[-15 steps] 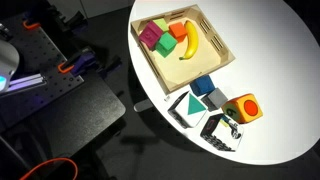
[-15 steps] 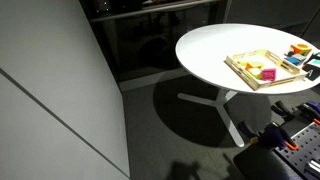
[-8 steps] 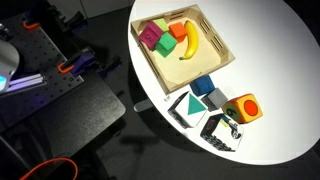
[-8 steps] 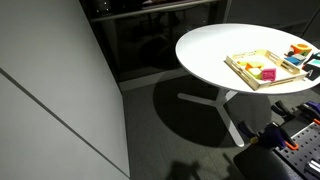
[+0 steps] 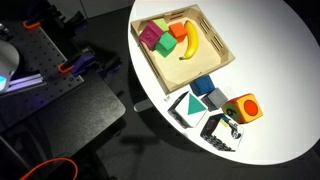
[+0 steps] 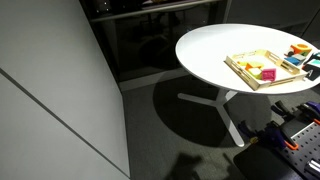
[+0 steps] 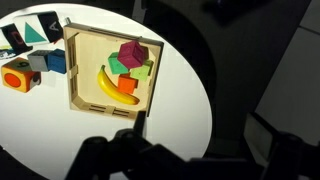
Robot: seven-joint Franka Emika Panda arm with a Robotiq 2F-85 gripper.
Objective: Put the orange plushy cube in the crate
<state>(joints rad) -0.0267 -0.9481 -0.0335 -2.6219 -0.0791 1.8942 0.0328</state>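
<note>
The orange plushy cube [image 5: 243, 108] sits on the white round table near its edge, red circle facing up. It also shows in the wrist view [image 7: 17, 75] and, small, in an exterior view [image 6: 299, 48]. The light wood crate [image 5: 212, 45] lies apart from it and holds a banana and coloured blocks; it shows in the wrist view [image 7: 92, 48] and in an exterior view [image 6: 240, 68]. My gripper [image 7: 195, 160] shows only as dark fingers at the bottom of the wrist view, spread apart and empty, high above the table edge beside the crate. It is out of both exterior views.
A blue cube [image 5: 203, 87] and a grey block [image 5: 216, 99] lie between crate and orange cube. A black-and-white patterned box [image 5: 198, 118] stands beside them at the table edge. A dark cart [image 5: 60, 100] stands next to the table [image 5: 270, 50].
</note>
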